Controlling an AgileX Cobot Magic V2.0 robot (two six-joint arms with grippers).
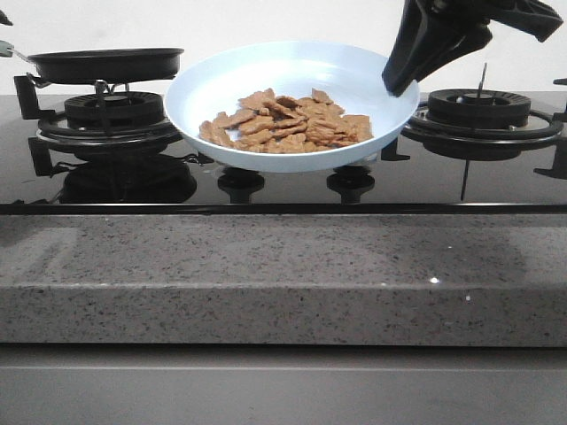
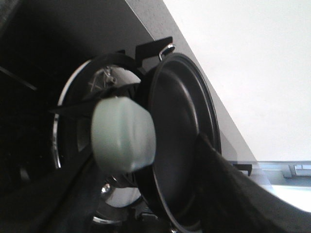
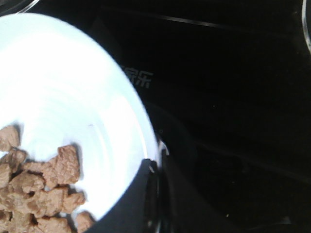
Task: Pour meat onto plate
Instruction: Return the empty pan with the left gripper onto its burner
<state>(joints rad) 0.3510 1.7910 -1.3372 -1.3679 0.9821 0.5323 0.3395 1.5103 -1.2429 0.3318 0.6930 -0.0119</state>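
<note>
The pale blue plate (image 1: 292, 80) is held up over the middle of the black cooktop, tilted toward the front. The meat (image 1: 288, 122), a heap of orange-brown pieces, lies in its lower front part and also shows in the right wrist view (image 3: 39, 189). My right gripper (image 1: 400, 81) is shut on the plate's right rim (image 3: 141, 121), one finger inside and one outside. The black frying pan (image 1: 106, 64) rests on the left burner and looks empty in the left wrist view (image 2: 180, 141). My left gripper (image 2: 141, 194) is open behind the pan's pale green handle end (image 2: 124, 133), not gripping it.
A left burner grate (image 1: 106, 111) and a right burner grate (image 1: 483, 108) stand on the glass cooktop. Two black knobs (image 1: 241, 181) sit below the plate. A speckled grey counter edge (image 1: 283, 274) runs along the front. A white wall is behind.
</note>
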